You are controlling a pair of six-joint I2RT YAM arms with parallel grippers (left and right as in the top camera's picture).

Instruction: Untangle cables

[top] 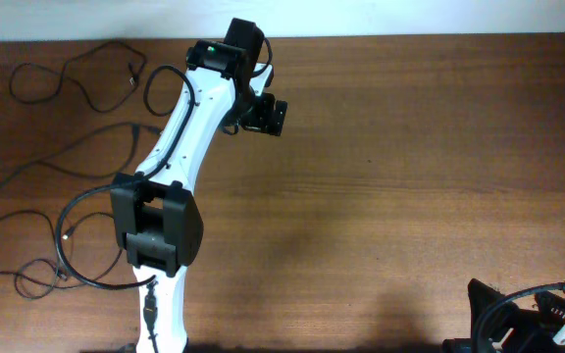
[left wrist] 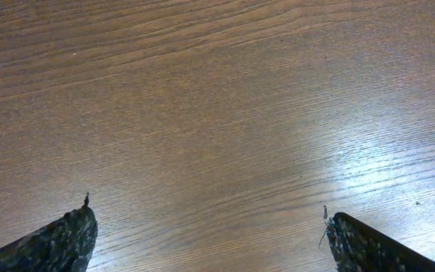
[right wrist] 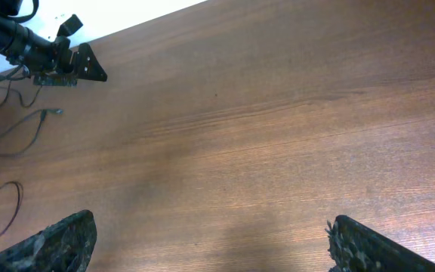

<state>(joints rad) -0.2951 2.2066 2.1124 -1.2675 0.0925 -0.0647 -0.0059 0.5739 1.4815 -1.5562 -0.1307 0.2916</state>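
Note:
Three thin black cables lie as separate wavy strands at the table's left side: one at the top left, one across the middle left, one at the lower left. Two strands also show at the left edge of the right wrist view. My left gripper is open and empty over bare wood at the back, right of the cables. It also shows in the right wrist view. My right gripper is open and empty at the front right corner.
The wooden table stretches between the two arms. My white left arm reaches from the front edge to the back, with a thicker black arm wire looping beside its base near the lower cable.

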